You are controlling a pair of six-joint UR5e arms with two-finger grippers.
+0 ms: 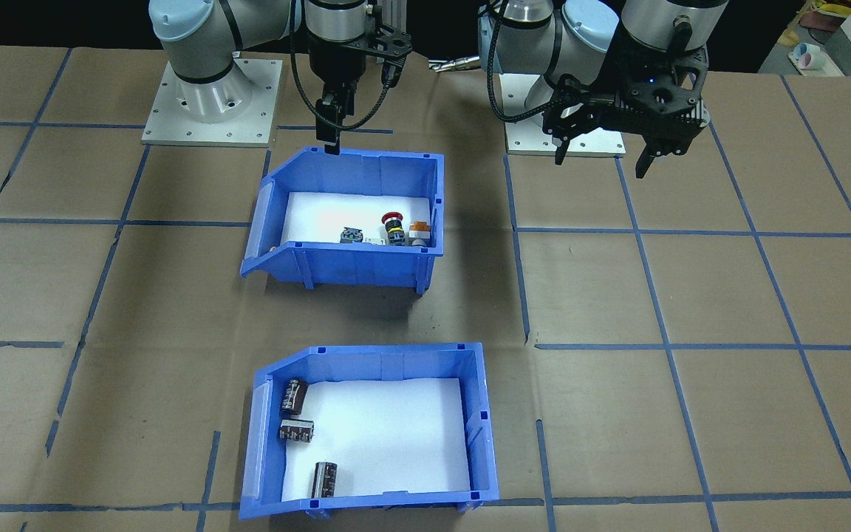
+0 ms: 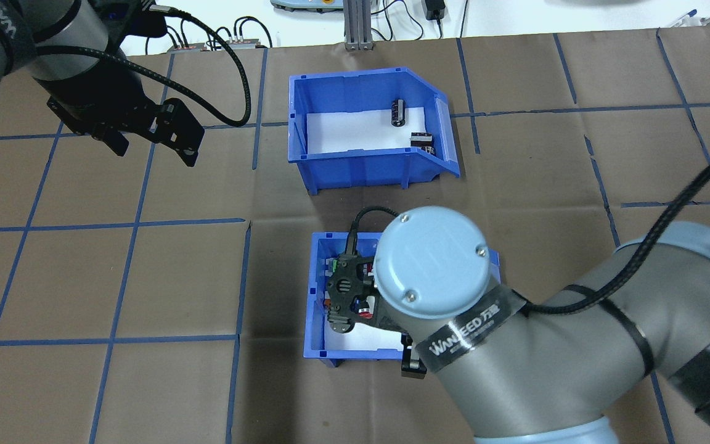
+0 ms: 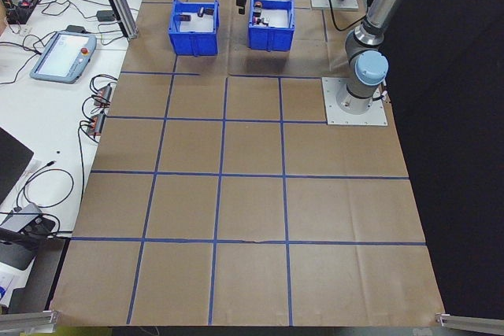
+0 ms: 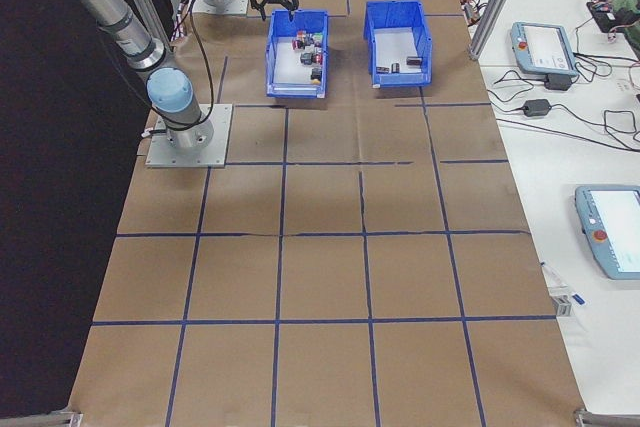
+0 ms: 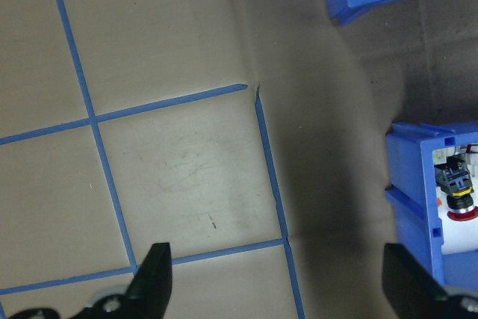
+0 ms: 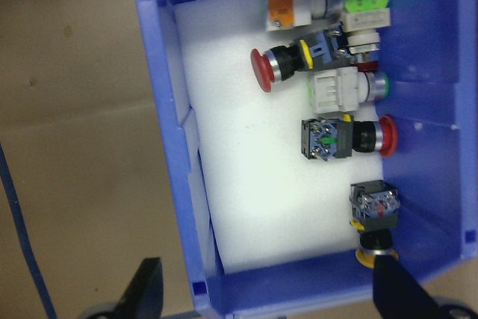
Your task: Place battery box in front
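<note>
The right gripper [image 1: 331,137], fingers spread, hangs vertically over the switch bin's [image 1: 351,270] rear wall. The left gripper [image 1: 603,159], fingers parted, hovers above bare surface [image 1: 691,295]. The right arm's band reads "WANLEED"; the battery box [image 1: 374,502] sits apart.

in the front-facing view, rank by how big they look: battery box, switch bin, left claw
1. battery box, nearest the camera, which may exaggerate it
2. switch bin; similar bin, so true size is unsure
3. left claw, clearly smallest

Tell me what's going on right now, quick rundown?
Left gripper open, idle over table. Right gripper open, straddling switch bin's wall. Battery box untouched, far side of table. Nothing between bins.
</note>
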